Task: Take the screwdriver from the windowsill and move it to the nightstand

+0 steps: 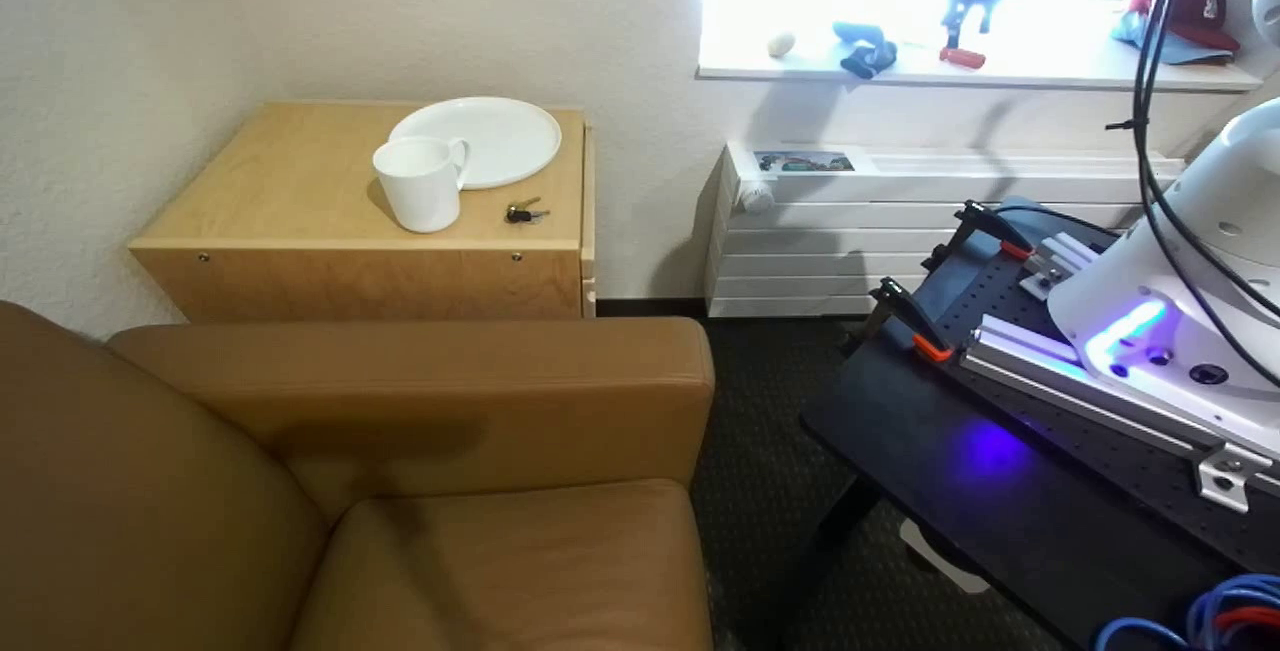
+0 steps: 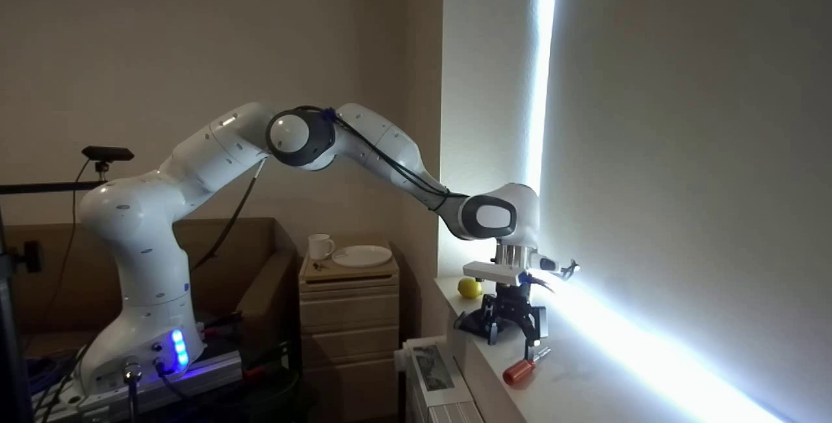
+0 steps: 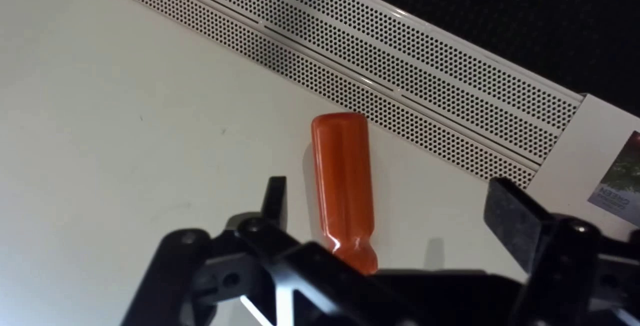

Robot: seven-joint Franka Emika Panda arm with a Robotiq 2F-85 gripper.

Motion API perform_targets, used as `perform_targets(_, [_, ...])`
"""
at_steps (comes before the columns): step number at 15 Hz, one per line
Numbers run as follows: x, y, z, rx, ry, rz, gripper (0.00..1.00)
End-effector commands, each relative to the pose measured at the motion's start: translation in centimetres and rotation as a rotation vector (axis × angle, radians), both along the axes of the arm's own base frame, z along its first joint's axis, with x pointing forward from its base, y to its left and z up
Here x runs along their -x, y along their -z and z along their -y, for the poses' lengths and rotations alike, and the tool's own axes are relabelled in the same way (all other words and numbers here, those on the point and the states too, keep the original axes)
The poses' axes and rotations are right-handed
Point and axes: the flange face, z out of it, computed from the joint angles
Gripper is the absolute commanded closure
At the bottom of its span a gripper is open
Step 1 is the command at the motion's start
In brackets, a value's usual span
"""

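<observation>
- Your screwdriver (image 2: 518, 373) lies flat on the windowsill (image 3: 140, 166), with the end of its red handle (image 3: 345, 176) close to the edge above the radiator (image 1: 800, 241).
- The metal shaft (image 2: 543, 353), seen in an exterior view, points away from that edge; in the wrist view your claw hides it.
- Your claw (image 3: 392, 206) is spread wide and released, pointing down over the windowsill.
- In the wrist view its fingers (image 3: 510, 221) stand on either side of the handle, which sits closer to one finger than to the other.
- The nearest fingertip doesn't touch the screwdriver but hangs clear above it.
- Your arm (image 2: 383, 140) stretches across from its base (image 2: 140, 345) to the windowsill.
- Along the windowsill you also have a lemon (image 2: 470, 288) on one side of the claw and a red cap (image 1: 1198, 6) well apart on the other.
- A picture card (image 1: 803, 162) lies on top of the radiator.
- Your nightstand (image 1: 380, 281) stands next to the sofa (image 1: 500, 361); its tabletop (image 1: 280, 191) carries a white mug (image 1: 420, 191), upright, just beside a white plate (image 1: 500, 136), with keys (image 1: 524, 212) near both.
</observation>
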Motion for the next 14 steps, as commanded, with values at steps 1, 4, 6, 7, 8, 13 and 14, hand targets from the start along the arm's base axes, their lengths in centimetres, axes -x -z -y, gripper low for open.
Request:
perform_targets(1, [-0.2,2.4,1.0,0.051,0.059,-0.006,0.0])
perform_targets(4, [-0.3,3.2,1.9,0.066,0.122,0.004,0.0])
perform_targets(6, [-0.6,3.6,2.5,0.083,0.162,0.02,0.0])
perform_targets(7, [-0.3,3.3,1.5,0.063,0.13,0.007,0.0])
perform_targets(8, [-0.4,3.4,1.7,0.072,0.142,0.012,0.0])
perform_targets(13, [-0.5,4.1,1.7,0.046,0.148,0.001,0.34])
perform_targets(14, [-0.5,4.0,1.7,0.043,0.152,0.005,0.4])
